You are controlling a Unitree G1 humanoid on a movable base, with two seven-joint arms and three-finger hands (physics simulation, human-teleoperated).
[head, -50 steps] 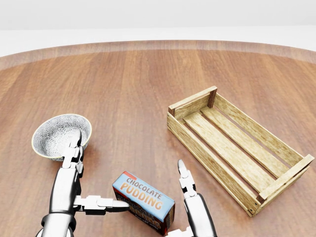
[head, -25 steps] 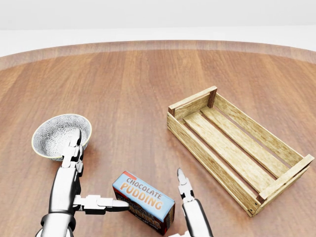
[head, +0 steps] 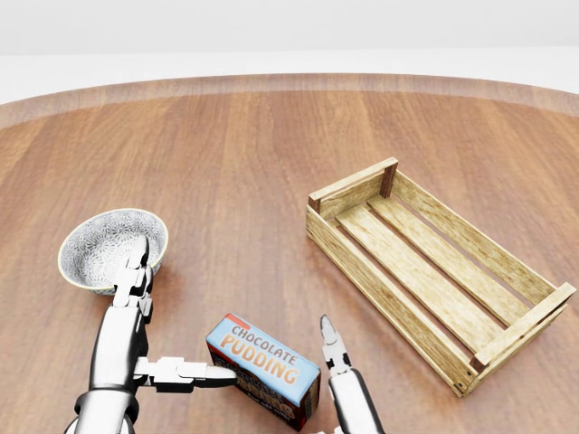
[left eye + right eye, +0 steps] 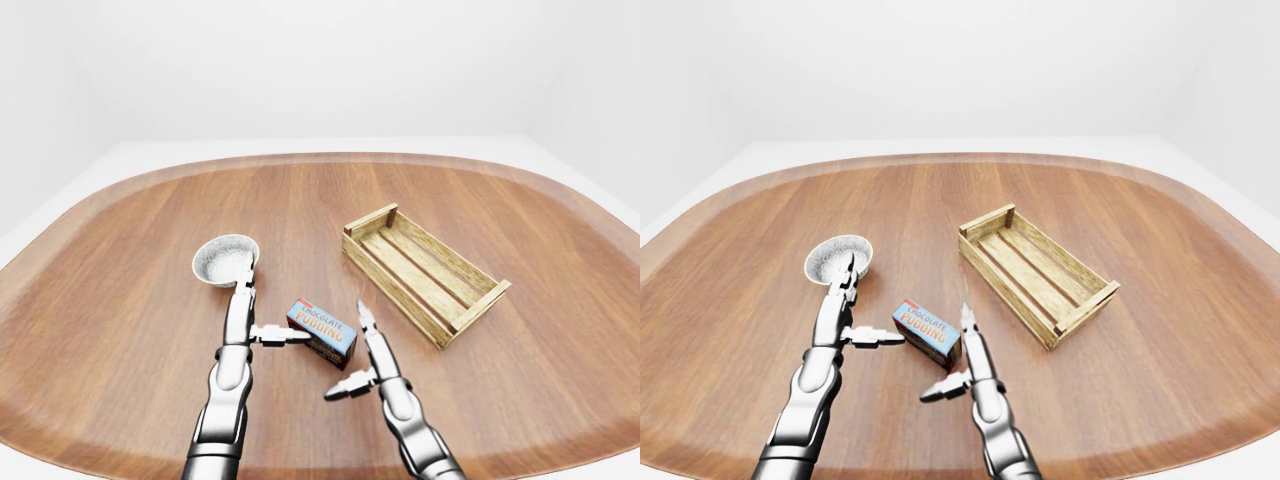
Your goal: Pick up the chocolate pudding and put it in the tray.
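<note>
The grasp is the step in hand: the right hand is closing in on the pudding box (image 3: pixel 263 370), which is lying flat on the wooden table (image 3: pixel 226 181) at about 6 o'clock in the head view, printed face up and set at a slant. The left hand (image 3: pixel 136 348) is standing at the box's 9 o'clock with its fingers spread, two pointing up toward 12 o'clock and one finger (image 3: pixel 185 372) reaching sideways so that its tip is touching or nearly touching the box's left end; nothing is being squeezed. The right hand (image 4: pixel 365 355) is standing at the box's 3 o'clock, just beside its right end, also spread wide, with one finger (image 3: pixel 331 344) pointing up and another, seen in the left-eye view, sticking out toward 9 o'clock below the box; whether it is touching the box is hard to tell. Neither hand is gripping anything, and the box is not yet lifted. By my reading, the next move is calling for the right hand to grip the box at its right end, lift it and carry it toward 2 o'clock, where the slatted wooden tray (image 3: pixel 432 271) is sitting well apart. A patterned bowl (image 3: pixel 101 242) is resting near the left hand at 11 o'clock and should be kept clear of.
</note>
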